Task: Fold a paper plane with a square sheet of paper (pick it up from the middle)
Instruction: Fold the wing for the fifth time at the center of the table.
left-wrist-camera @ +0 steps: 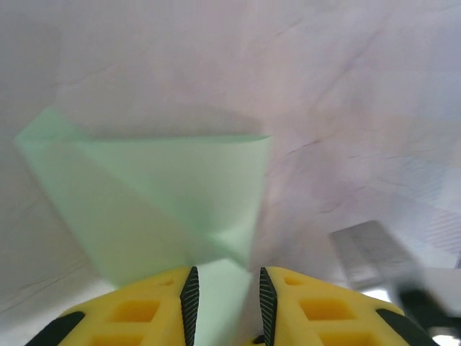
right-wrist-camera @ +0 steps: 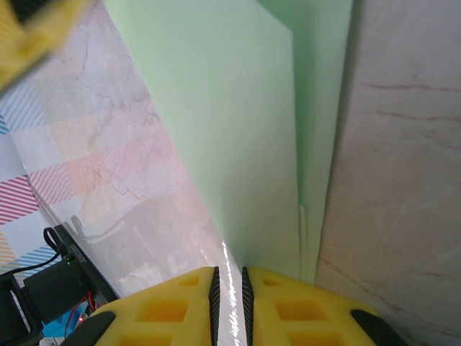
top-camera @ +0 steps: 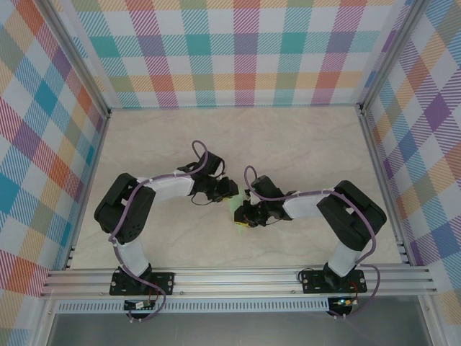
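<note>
Handling the square sheet of paper (top-camera: 236, 210), part-folded, mid-table between both arms. Straddling one flap with the left gripper (left-wrist-camera: 227, 282), fingers partly apart. Showing the right gripper (right-wrist-camera: 229, 277) nearly closed beside an edge. Pinch unclear on both. Likely needing aligned edges and slow, firm creasing.

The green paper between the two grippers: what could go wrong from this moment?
1. The left gripper has its jaws standing apart with the paper between them; if that hold is loose, the paper may slip out.
2. If the right gripper closes on the paper near one edge, pulling the arms apart could tear it or skew the folds.
</note>
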### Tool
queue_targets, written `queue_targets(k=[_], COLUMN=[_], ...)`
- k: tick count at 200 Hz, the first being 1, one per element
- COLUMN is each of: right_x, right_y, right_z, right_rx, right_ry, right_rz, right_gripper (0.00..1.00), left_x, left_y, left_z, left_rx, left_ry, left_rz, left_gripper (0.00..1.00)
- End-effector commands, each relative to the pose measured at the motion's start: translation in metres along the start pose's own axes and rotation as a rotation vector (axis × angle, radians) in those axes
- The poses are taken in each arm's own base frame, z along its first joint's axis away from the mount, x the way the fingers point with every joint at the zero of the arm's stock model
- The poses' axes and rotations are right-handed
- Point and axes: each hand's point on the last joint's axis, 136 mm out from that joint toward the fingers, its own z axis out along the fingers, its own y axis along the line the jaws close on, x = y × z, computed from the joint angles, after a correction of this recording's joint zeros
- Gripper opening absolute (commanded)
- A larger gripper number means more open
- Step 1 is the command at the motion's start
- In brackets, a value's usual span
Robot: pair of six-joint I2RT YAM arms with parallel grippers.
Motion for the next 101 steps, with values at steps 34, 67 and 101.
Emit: queue_targets(k=[34, 67, 101], right_x=[0.021, 0.022, 0.023], right_y=[-0.037, -0.04, -0.042], right_z=[-0.005, -0.004, -0.003], right_rx=[0.134, 0.141, 0.15], right_ry=[0.028, 0.03, 0.037], right_rz=[0.069, 0.084, 0.095], right_gripper=[0.2, 0.2, 0.2], left_x=[-0.006, -0.008, -0.011], left_y=[-0.015, 0.003, 0.01], left_z=[0.009, 0.02, 0.019], left_rx=[0.127, 0.093, 0.113], left_ry=[0.015, -0.003, -0.019], left_rz=[-0.026, -0.051, -0.046], left_gripper=[0.3, 0.3, 0.3])
